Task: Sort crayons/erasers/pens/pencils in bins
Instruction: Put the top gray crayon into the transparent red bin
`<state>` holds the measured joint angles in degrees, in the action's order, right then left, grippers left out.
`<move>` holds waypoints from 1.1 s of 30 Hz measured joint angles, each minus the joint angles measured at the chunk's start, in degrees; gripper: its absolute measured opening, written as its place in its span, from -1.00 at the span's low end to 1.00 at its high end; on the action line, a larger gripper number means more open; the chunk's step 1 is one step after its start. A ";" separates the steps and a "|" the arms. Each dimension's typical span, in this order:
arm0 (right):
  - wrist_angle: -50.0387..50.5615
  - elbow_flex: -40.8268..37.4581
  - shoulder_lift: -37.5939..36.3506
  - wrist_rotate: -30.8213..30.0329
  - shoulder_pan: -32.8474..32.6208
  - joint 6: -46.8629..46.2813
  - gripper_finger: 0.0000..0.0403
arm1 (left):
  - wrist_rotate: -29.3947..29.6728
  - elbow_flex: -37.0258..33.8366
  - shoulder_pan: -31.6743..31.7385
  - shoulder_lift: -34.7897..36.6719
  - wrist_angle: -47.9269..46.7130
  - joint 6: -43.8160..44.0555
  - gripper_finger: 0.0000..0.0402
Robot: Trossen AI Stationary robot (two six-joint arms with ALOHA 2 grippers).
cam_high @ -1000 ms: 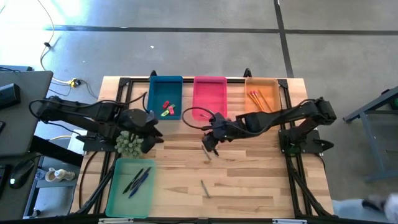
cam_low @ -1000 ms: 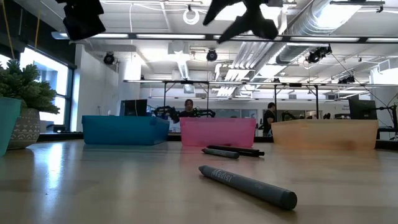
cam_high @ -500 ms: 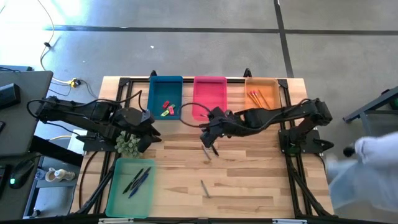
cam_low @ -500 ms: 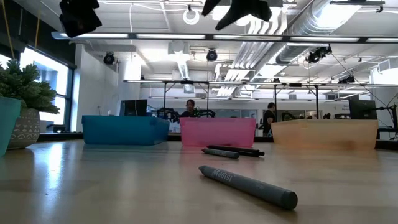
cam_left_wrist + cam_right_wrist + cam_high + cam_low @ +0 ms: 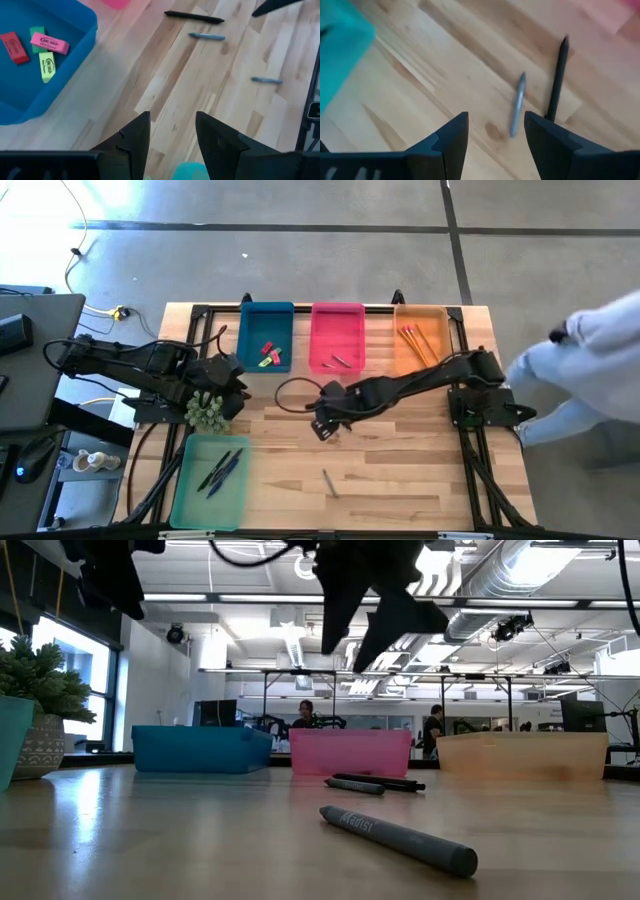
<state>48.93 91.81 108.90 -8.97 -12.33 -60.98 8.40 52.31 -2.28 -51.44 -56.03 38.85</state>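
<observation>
The right gripper [image 5: 322, 423] hangs over the middle of the wooden table [image 5: 400, 470], jaws partly open and holding nothing; straight ahead of its fingers [image 5: 451, 137] in the right wrist view lie a grey crayon [image 5: 518, 104] and a black pen [image 5: 558, 80], close together on the bare wood, the pen a bit nearer the pink bin [image 5: 337, 338]; a second grey crayon [image 5: 328, 481] lies apart from them, nearer the table's front edge, and it's the big one up close in the low view.

The left gripper [image 5: 228, 376] waits by the little potted plant [image 5: 205, 411] near the table's left side, jaws partly open with nothing between them.

Bins so far: blue bin [image 5: 265, 337] holds the erasers [image 5: 45, 42] (red, pink, green, yellow-green); the pink bin has a couple of small grey sticks in it; orange bin [image 5: 421, 340] holds the pencils [image 5: 414, 340]; the light green bin [image 5: 211, 478] at front left holds a few dark pens [image 5: 221, 470].

A person in light clothes [image 5: 585, 365] shows at the right edge, beside the table.
</observation>
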 joint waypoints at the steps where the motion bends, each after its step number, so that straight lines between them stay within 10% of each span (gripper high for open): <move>1: 0.13 0.00 0.70 0.68 -0.12 -0.94 -0.08 | 0.00 0.00 0.00 0.00 -0.08 -0.02 -0.28; 33: -0.25 0.07 16.08 2.84 -1.08 -12.53 -0.36 | 1.31 0.00 0.00 -0.04 0.18 0.00 -0.28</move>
<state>48.67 91.88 124.98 -6.13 -13.42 -73.52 9.72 52.31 -2.28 -51.48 -55.85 38.85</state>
